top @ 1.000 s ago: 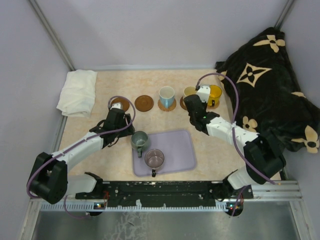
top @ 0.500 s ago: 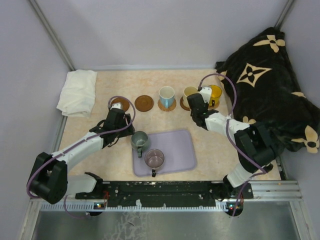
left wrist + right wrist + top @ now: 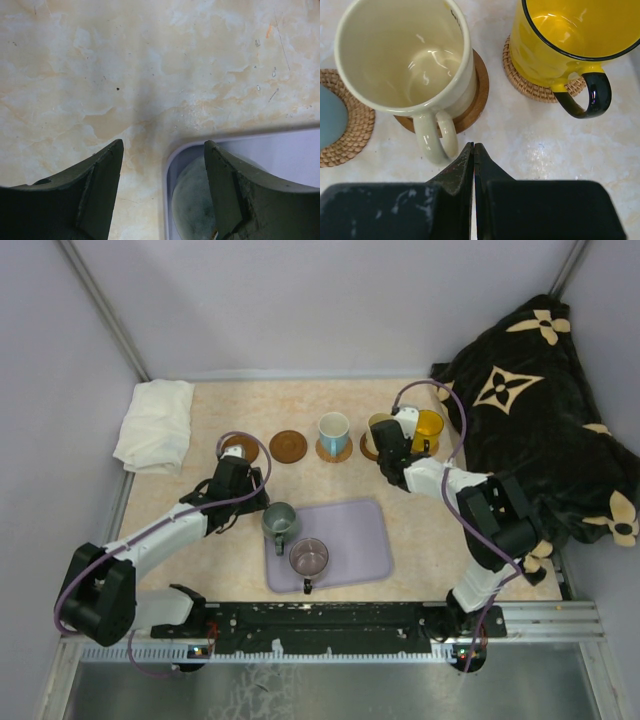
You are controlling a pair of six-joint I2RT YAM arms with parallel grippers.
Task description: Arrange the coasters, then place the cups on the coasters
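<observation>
Lavender walls [image 3: 300,300]; beige marbled tabletop [image 3: 300,405]; dark patterned blanket [image 3: 540,410] right; white cloth [image 3: 155,425] left.

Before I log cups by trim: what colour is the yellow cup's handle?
The handle of the yellow cup is black; the right wrist view shows it best.

The left arm [image 3: 165,532] reaches forward, the left gripper [image 3: 162,152] spread wide. The right arm [image 3: 470,495] folds at its elbow, the right gripper [image 3: 473,149] pinched closed.
</observation>
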